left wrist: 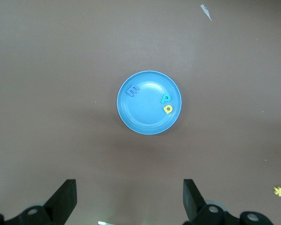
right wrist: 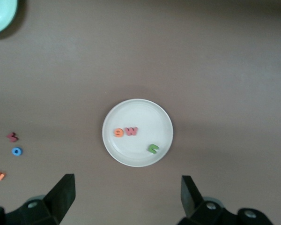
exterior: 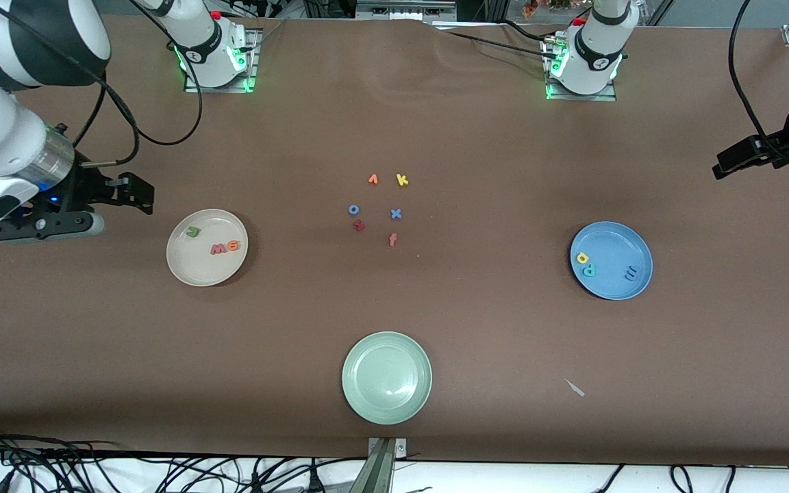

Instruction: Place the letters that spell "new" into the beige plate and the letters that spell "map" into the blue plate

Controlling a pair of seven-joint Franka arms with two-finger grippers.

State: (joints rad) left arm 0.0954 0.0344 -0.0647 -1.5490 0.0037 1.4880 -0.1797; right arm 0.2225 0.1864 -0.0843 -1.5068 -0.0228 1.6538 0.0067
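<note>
The beige plate (exterior: 189, 270) (right wrist: 131, 110) lies toward the right arm's end of the table. In it are a green n (exterior: 193, 232) (right wrist: 152, 148), a pinkish-red w (exterior: 218, 248) (right wrist: 131, 131) and an orange e (exterior: 232, 246) (right wrist: 118, 132). The blue plate (exterior: 614, 239) (left wrist: 145, 122) lies toward the left arm's end and holds a yellow a (exterior: 582, 258) (left wrist: 167, 109), a teal p (exterior: 590, 270) (left wrist: 165, 98) and a blue m (exterior: 631, 274) (left wrist: 132, 90). My right gripper (exterior: 135, 194) (right wrist: 126, 197) hangs open and empty over bare table beside the beige plate. My left gripper (exterior: 737, 161) (left wrist: 129, 199) hangs open and empty over bare table beside the blue plate.
A pale green plate (exterior: 387, 376) sits near the table's front edge. Mid-table lie loose letters: an orange arrow-like one (exterior: 372, 179), yellow k (exterior: 402, 180), blue o (exterior: 354, 209), blue x (exterior: 396, 213), a dark red one (exterior: 359, 225), a reddish f (exterior: 392, 239). A white scrap (exterior: 574, 387) lies nearer the camera than the blue plate.
</note>
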